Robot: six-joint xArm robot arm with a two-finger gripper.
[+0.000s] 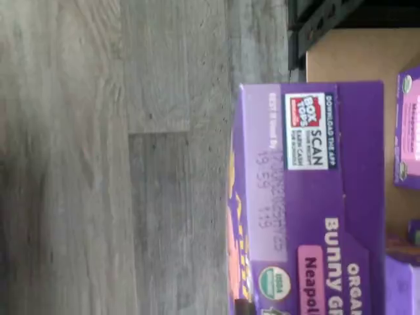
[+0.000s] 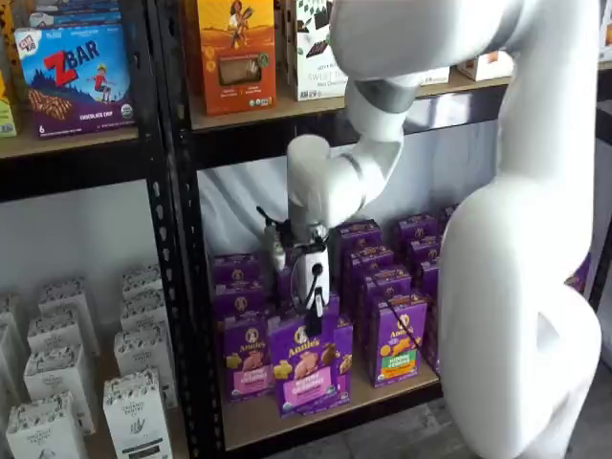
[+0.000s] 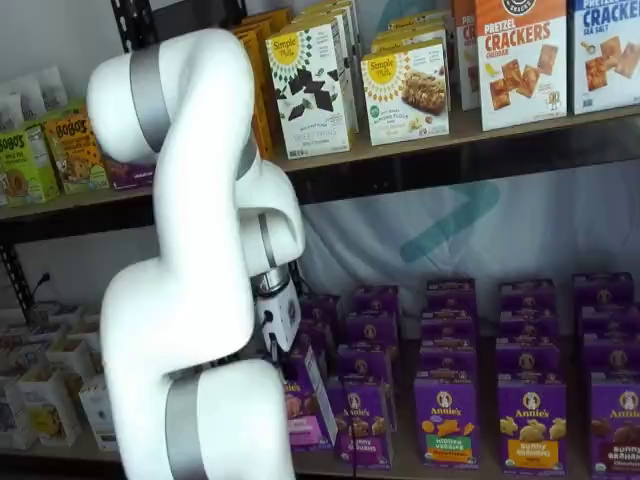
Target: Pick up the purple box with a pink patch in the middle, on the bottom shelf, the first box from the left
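The white arm rises in a thick column and folds over at its top joint, then slopes down toward the shelves. In both shelf views the forearm ends in a rounded wrist pointing downward. Below it hangs the gripper, its black fingers pointing straight down and closed on the top of the purple box, which tilts slightly. A thin cable runs beside the wrist. The wrist view shows no fingers clearly.
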